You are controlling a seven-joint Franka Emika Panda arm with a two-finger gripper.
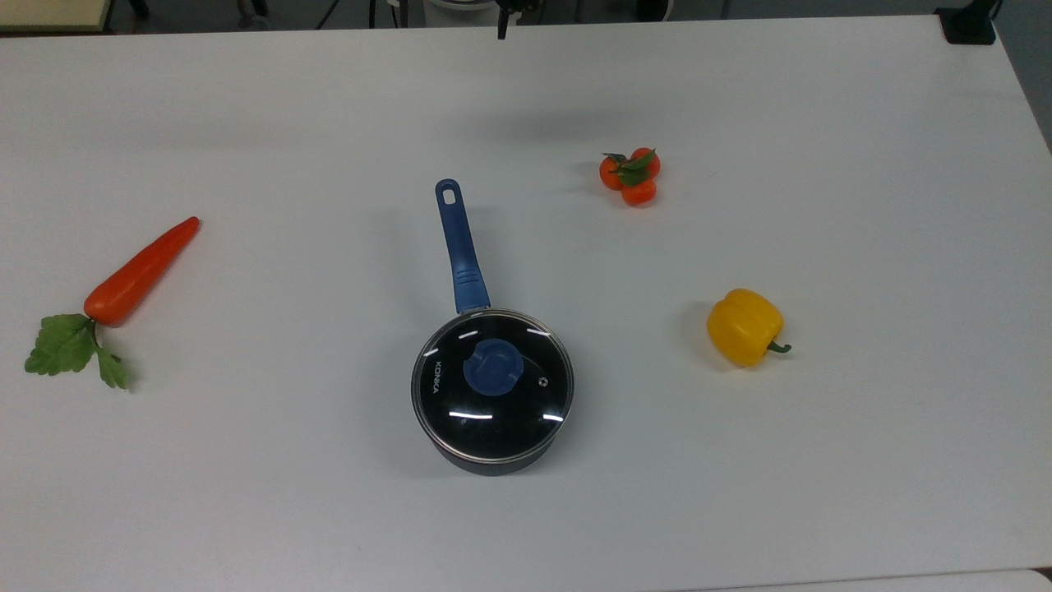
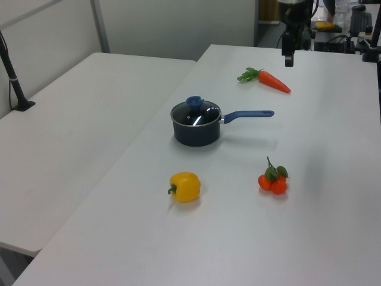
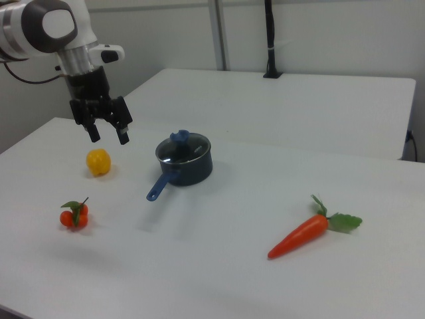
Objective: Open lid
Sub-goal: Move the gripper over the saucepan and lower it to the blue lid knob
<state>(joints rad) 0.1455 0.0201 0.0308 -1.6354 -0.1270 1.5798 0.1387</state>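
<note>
The lid (image 1: 526,403), a round glass disc with a metal rim, blue knob (image 1: 493,368) and white "KONKA" lettering, lies shut on the dark blue saucepan (image 1: 493,460). The saucepan's blue handle (image 1: 460,247) points toward the top view's upper edge. The left view has the lid (image 2: 205,113) near the table's middle, and the right view has the lid (image 3: 189,149) there too. My gripper (image 3: 108,137) hangs open and empty, high over the table, to the right view's left of the pan and well apart from it. In the left view the gripper (image 2: 289,58) is far behind the pan.
On the white table (image 1: 740,493) lie a carrot (image 1: 140,275) at the top view's left, a cluster of small orange fruits (image 1: 631,177) beyond the pan, and a yellow pepper (image 1: 744,326) at the top view's right. A second table (image 2: 71,119) adjoins it at the left view's left.
</note>
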